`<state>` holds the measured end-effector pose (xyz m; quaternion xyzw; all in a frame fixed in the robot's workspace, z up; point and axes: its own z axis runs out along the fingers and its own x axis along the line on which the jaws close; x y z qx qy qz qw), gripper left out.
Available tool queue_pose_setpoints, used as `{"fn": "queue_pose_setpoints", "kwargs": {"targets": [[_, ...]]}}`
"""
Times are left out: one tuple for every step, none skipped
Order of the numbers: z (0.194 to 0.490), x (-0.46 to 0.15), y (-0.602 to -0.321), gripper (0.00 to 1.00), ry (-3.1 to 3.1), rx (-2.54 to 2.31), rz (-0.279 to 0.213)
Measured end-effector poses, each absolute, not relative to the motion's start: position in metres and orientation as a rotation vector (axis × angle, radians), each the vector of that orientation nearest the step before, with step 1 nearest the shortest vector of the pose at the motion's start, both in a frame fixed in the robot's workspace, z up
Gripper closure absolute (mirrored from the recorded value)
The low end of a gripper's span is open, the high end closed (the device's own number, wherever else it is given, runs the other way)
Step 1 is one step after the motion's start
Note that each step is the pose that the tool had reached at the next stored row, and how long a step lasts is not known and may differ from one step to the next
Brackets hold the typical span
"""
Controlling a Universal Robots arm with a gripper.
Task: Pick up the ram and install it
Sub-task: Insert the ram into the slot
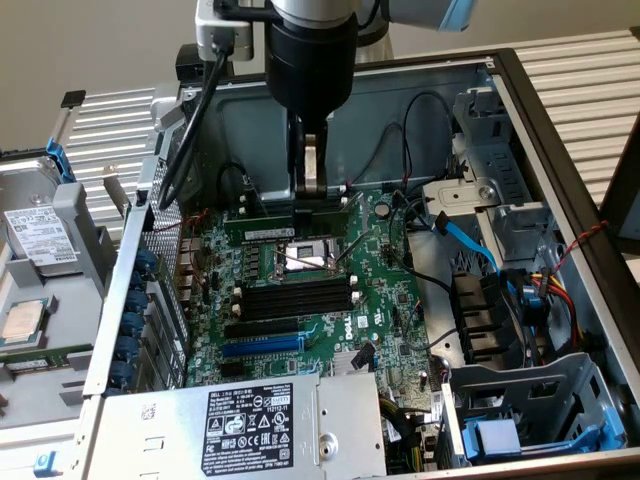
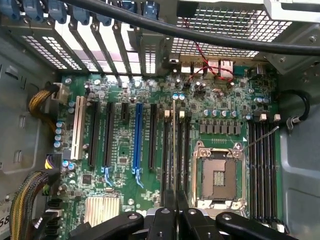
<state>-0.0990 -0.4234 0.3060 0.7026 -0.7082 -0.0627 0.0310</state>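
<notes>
- The claw [image 1: 310, 192] hangs down inside an open computer case [image 1: 560, 140], its two fingers pressed together on the ram [image 1: 258, 215] and pinching it near the middle of its top edge.
- In the exterior view the ram is a long green stick with dark chips, held level with its long edge downward. It stretches out to both sides of the fingers.
- From that view the stick shows just beyond the processor socket [image 1: 305, 258] and lies parallel to the black memory slots [image 1: 295, 297] on the green main board [image 1: 395, 300].
- In the wrist view the claw [image 2: 175, 202] looks straight down and the ram [image 2: 173, 150] appears edge-on as a thin line. That line runs along the bank of black slots between the processor socket [image 2: 218, 175] and the blue slot [image 2: 137, 135].
- Whether the stick's lower edge already sits in a slot or is above it cannot be told.
- A grey power supply [image 1: 250, 420] with a black label lies at the near edge of the case in the exterior view.
- A light blue cable [image 1: 470, 240] runs across the drive cage at the exterior view's right.
</notes>
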Motion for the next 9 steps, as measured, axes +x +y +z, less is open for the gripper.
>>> {"fn": "queue_pose_setpoints", "kwargs": {"targets": [[0.304,-0.099,-0.423,0.88,-2.182,2.165,-0.193],[0.302,-0.1,-0.422,0.88,-2.182,2.165,-0.193],[0.301,-0.1,-0.421,0.88,-2.182,2.165,-0.193],[0.299,-0.1,-0.42,0.88,-2.182,2.165,-0.193],[0.297,-0.101,-0.419,0.88,-2.182,2.165,-0.193],[0.295,-0.101,-0.419,0.88,-2.182,2.165,-0.193],[0.293,-0.101,-0.418,0.88,-2.182,2.165,-0.193],[0.291,-0.101,-0.417,0.88,-2.182,2.165,-0.193],[0.29,-0.101,-0.417,0.88,-2.182,2.165,-0.193]]}}
